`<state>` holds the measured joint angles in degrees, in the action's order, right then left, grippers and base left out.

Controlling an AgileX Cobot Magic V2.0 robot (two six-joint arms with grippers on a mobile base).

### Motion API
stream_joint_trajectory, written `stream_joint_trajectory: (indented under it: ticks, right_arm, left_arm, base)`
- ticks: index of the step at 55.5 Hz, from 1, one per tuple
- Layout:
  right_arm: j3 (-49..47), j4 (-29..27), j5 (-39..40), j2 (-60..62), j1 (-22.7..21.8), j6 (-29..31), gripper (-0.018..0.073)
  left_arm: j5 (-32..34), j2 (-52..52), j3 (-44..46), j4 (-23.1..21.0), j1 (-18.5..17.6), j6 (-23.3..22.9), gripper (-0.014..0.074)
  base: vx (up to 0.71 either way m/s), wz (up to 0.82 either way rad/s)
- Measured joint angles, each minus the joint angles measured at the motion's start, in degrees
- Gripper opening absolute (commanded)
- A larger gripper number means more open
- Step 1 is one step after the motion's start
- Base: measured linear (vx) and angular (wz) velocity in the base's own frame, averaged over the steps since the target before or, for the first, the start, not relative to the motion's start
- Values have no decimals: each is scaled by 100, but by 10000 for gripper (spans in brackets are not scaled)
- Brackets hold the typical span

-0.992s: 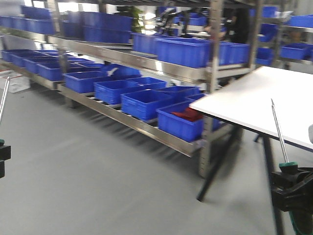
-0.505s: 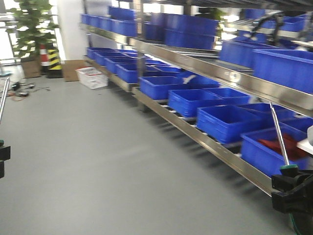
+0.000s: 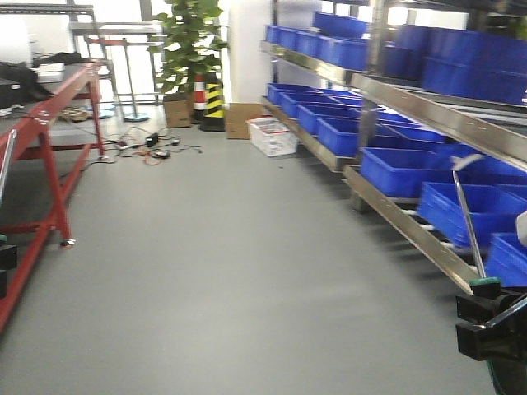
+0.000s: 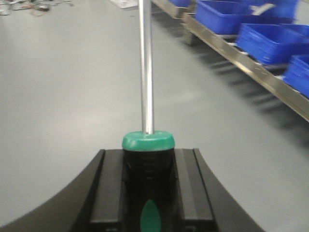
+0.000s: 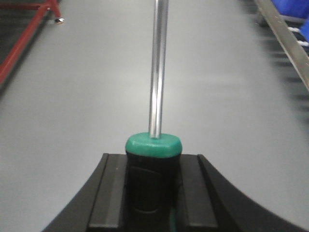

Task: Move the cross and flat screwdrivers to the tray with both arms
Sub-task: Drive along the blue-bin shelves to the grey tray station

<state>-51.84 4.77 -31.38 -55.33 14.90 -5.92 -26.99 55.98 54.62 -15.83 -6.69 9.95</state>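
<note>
Two screwdrivers with black-and-green handles and silver shafts are held upright, one in each gripper. In the left wrist view my left gripper (image 4: 148,162) is shut on the handle of one screwdriver (image 4: 146,87). In the right wrist view my right gripper (image 5: 153,166) is shut on the handle of the other screwdriver (image 5: 158,77). In the front view the left gripper (image 3: 4,265) shows at the left edge and the right gripper (image 3: 492,319) at the lower right, its screwdriver's shaft (image 3: 464,218) pointing up. The tray is out of view.
A steel shelving rack (image 3: 428,115) with several blue bins (image 3: 395,169) runs along the right. A red-framed table (image 3: 51,140) stands at the left. A plant (image 3: 188,49), a striped cone (image 3: 213,103), a white crate (image 3: 272,136) and floor cables (image 3: 152,148) lie ahead on grey floor.
The front view has swung left: the white table and near bins have slid out to the right, and the red table and plant have come in. Both grippers still hold their screwdrivers.
</note>
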Motion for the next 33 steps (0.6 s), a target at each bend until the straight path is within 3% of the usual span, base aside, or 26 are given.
stream_joint_trajectory:
  ticks: [19, 33]
  right_arm:
    - [0, 0, -5, 0, 0, 0, -8]
    - [0, -4, -5, 0, 0, 0, -8]
  left_arm:
    - [-6, 0, 0, 0, 0, 0, 0]
    - [-6, 0, 0, 5, 0, 0, 0]
  base:
    - [59, 45]
    - [60, 17]
